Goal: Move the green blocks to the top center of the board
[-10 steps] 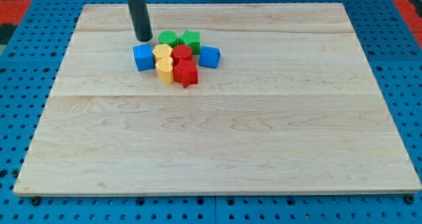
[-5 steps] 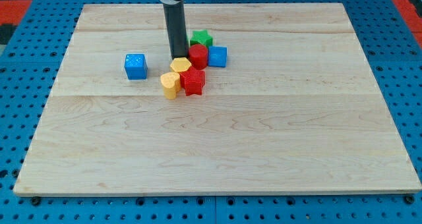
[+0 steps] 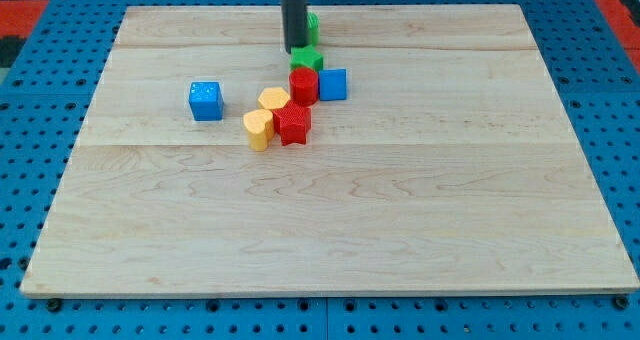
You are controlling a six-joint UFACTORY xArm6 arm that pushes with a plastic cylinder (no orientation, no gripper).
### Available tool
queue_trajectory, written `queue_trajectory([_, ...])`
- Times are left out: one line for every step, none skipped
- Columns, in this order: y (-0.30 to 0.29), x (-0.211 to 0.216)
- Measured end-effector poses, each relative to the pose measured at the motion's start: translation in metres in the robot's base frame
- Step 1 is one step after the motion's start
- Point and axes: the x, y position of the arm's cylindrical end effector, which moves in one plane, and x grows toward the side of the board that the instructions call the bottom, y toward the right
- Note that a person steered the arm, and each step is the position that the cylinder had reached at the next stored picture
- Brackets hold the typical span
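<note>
My tip [image 3: 295, 48] is near the board's top centre. One green block [image 3: 312, 26] sits just behind the rod on its right, mostly hidden by it. A second green block, star-like [image 3: 307, 59], lies just below and right of the tip, touching the red cylinder [image 3: 304, 84].
A blue block [image 3: 333, 84] sits right of the red cylinder. A yellow hexagonal block [image 3: 273, 100], a yellow block [image 3: 259, 129] and a red star-like block [image 3: 293, 123] cluster below. A blue cube [image 3: 205, 100] stands alone to the left on the wooden board [image 3: 330, 210].
My tip has moved up and right from the cluster toward the top centre. One green block went up with it; the other green block stays by the red cylinder.
</note>
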Motion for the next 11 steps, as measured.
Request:
queue_trajectory([-0.009,0.046])
queue_trajectory([-0.018,0.066])
queue_trajectory([-0.012,0.119])
queue_trajectory([0.056,0.139])
queue_trajectory([0.073,0.125])
queue_trajectory([0.005,0.113])
queue_trajectory([-0.049,0.086])
queue_trajectory([-0.056,0.053])
queue_trajectory([-0.064,0.029])
queue_trajectory([-0.017,-0.011])
queue_trajectory([0.011,-0.041])
